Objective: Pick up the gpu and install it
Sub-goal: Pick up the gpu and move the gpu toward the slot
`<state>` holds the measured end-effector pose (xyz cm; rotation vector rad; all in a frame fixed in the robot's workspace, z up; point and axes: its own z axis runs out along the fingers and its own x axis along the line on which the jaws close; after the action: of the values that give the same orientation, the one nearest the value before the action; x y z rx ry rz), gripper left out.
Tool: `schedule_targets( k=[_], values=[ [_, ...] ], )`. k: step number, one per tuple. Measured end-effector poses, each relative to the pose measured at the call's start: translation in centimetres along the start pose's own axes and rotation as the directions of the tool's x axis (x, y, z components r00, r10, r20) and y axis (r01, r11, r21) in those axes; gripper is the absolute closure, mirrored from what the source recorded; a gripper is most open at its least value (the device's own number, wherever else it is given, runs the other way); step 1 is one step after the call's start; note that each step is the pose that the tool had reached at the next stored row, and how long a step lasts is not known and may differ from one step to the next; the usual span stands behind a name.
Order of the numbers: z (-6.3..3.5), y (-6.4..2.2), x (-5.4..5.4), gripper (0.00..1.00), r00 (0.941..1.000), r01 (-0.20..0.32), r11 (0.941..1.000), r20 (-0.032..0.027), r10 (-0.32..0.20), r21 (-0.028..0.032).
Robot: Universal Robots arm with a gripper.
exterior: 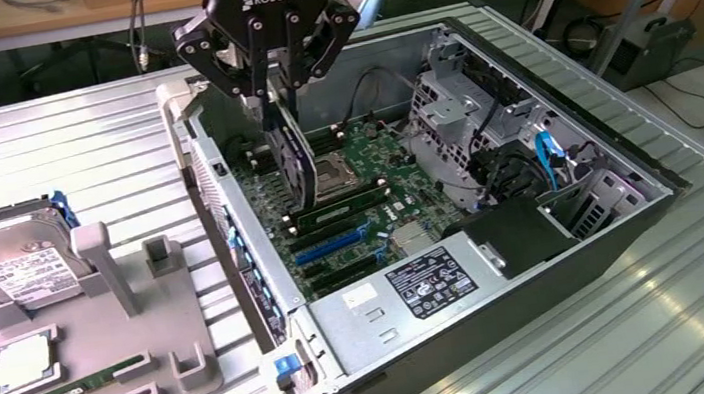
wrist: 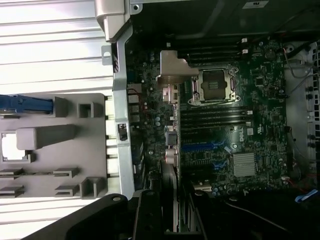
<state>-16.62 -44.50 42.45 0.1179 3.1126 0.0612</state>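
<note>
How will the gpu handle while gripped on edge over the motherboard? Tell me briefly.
The gpu hangs straight from the gripper without sagging, so it is probably stiff. Thin and flat, it looks light for its length. Held by its upper edge alone, it may pivot if pushed sideways against the motherboard.

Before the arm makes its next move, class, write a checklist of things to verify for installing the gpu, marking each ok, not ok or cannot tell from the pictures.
1. The gripper is shut on the gpu: ok.
2. The computer case lies open: ok.
3. The gpu is held on edge inside the case, over the motherboard: ok.
4. The gpu is seated in a blue slot: not ok, it is apart from the slots.
5. The gpu's lower edge lines up with a slot: cannot tell.
6. The blue cable is apart from the gpu: ok.
</note>
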Motion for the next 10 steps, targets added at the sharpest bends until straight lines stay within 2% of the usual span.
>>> schedule_targets(
  k=[10],
  values=[
    [0.29,0.15,-0.92,0.74,1.0,0.0,1.0,0.0,0.0,0.0]
  ],
)
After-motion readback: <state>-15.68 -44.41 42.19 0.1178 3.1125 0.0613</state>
